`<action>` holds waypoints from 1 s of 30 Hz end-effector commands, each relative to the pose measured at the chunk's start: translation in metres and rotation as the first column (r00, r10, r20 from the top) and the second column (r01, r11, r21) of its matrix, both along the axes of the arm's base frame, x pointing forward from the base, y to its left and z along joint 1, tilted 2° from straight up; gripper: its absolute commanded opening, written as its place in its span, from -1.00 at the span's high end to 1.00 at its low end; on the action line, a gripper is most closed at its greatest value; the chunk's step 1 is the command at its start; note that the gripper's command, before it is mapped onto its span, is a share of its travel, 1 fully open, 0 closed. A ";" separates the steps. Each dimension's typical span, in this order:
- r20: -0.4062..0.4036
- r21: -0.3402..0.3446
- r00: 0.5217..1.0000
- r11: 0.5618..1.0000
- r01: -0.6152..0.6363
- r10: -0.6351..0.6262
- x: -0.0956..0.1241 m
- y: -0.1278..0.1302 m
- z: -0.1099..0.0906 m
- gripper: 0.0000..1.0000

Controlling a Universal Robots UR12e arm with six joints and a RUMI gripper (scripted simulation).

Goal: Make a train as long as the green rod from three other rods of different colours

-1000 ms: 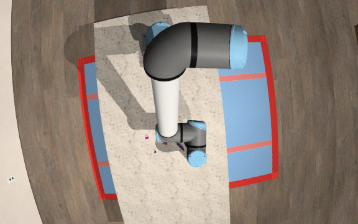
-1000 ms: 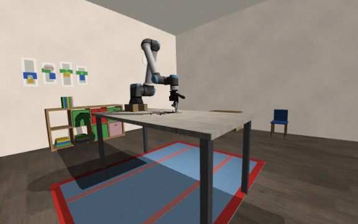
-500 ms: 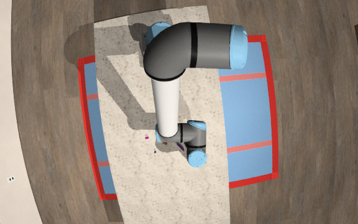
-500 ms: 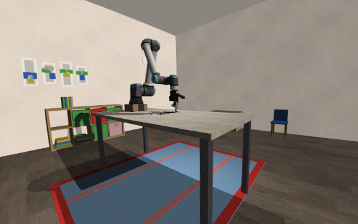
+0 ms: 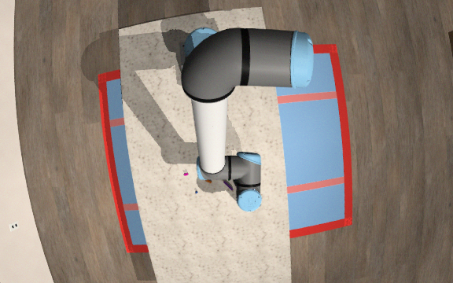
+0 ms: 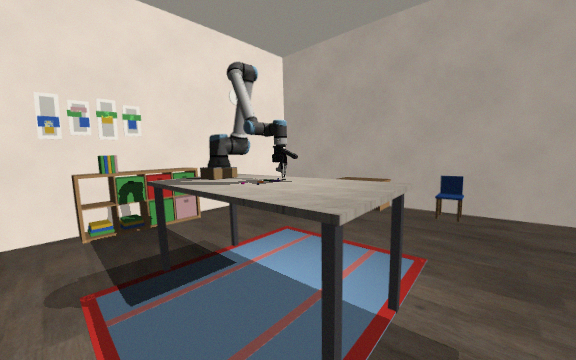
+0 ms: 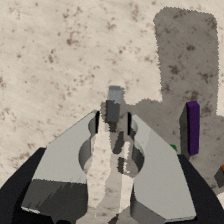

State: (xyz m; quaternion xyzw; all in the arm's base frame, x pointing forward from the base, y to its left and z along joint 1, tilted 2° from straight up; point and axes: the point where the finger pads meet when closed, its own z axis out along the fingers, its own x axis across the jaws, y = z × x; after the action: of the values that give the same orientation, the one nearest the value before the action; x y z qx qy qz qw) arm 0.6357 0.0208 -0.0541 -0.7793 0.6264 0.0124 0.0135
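Observation:
The gripper [image 7: 114, 120] [image 6: 283, 178] is low over the table, its jaws parted a little; the arm hides it in the top view. A grey rod [image 7: 114, 95] lies just ahead of and partly between the fingertips in the wrist view, with a gap on each side. A purple rod [image 7: 193, 128] [image 5: 228, 185] lies to the right of the gripper in the wrist view. A bit of a green rod [image 7: 173, 148] shows beside the right jaw; the rest is hidden. An orange rod [image 7: 222, 170] [image 5: 208, 181] is cut off at the wrist view's right edge. A magenta rod [image 5: 185, 174] and a small blue rod [image 5: 196, 192] lie farther left in the top view.
The speckled table [image 5: 219, 244] [image 6: 318, 197] carries the rods and the arm's base. The arm and its shadow cover part of the work area in the top view. Other rods may be hidden under the arm.

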 end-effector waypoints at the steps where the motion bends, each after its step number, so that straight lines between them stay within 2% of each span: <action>1: 0.001 0.000 1.000 1.000 0.000 0.000 0.001 0.000 0.001 0.72; 14: 0.001 0.000 1.000 1.000 0.000 0.000 0.001 0.000 0.000 0.72; 30: 0.001 0.000 1.000 1.000 0.000 0.000 0.001 0.000 -0.013 0.72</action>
State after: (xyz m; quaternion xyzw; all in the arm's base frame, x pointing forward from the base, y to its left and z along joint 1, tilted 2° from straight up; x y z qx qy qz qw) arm 0.6356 0.0212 -0.0641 -0.7793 0.6264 0.0125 0.0135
